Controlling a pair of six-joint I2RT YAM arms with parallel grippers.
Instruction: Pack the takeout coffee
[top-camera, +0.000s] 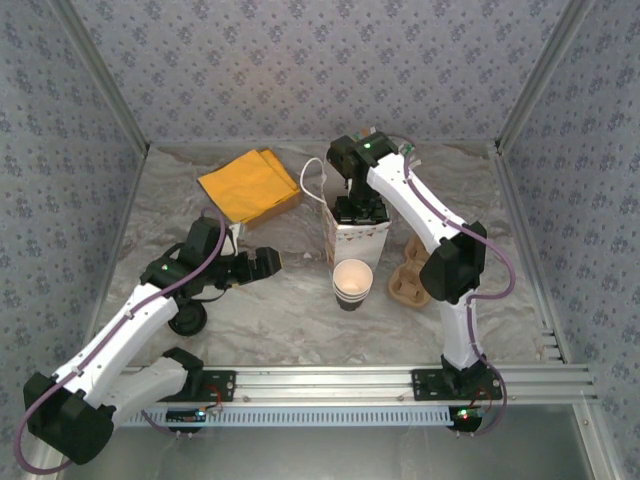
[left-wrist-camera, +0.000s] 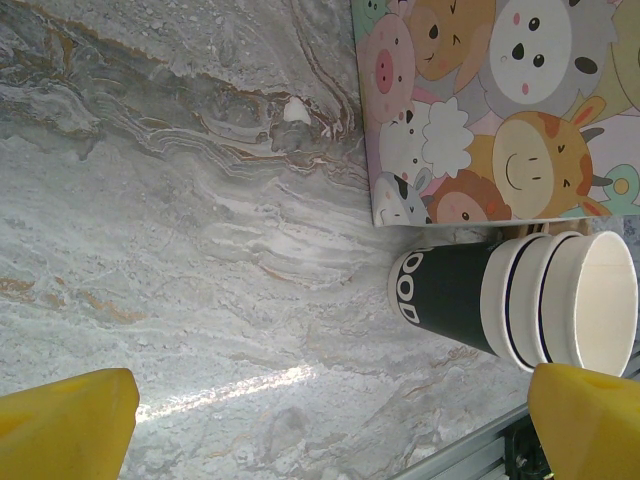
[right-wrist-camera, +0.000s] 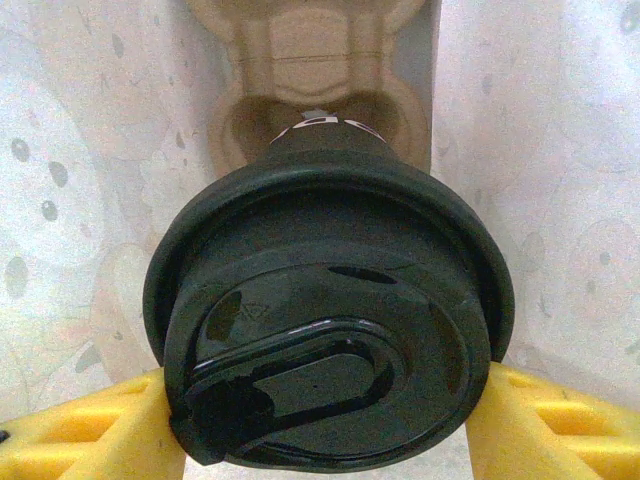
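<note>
Over on the left, the left gripper (top-camera: 258, 262) hangs low above the bench (top-camera: 290, 310), jaws spread wide and gripping nothing. To its right stands the takeout coffee (top-camera: 352, 283), upright and open-mouthed (it looks like several nested cups), just in front of the cartoon-printed bag (top-camera: 358, 240) and not yet packed. The right gripper (right-wrist-camera: 320, 420) reaches down into that bag, jaws pinching a dark-lidded cup (right-wrist-camera: 330, 330) above a cardboard carrier (right-wrist-camera: 300, 60) at the bottom. A second carrier (top-camera: 408, 283) sits on the bench farther right.

Likely trouble: the held cup could miss its pocket and tip inside. The right arm could drag the bag against the coffee just beside it. A clumsy left approach could knock the light cup over.
</note>
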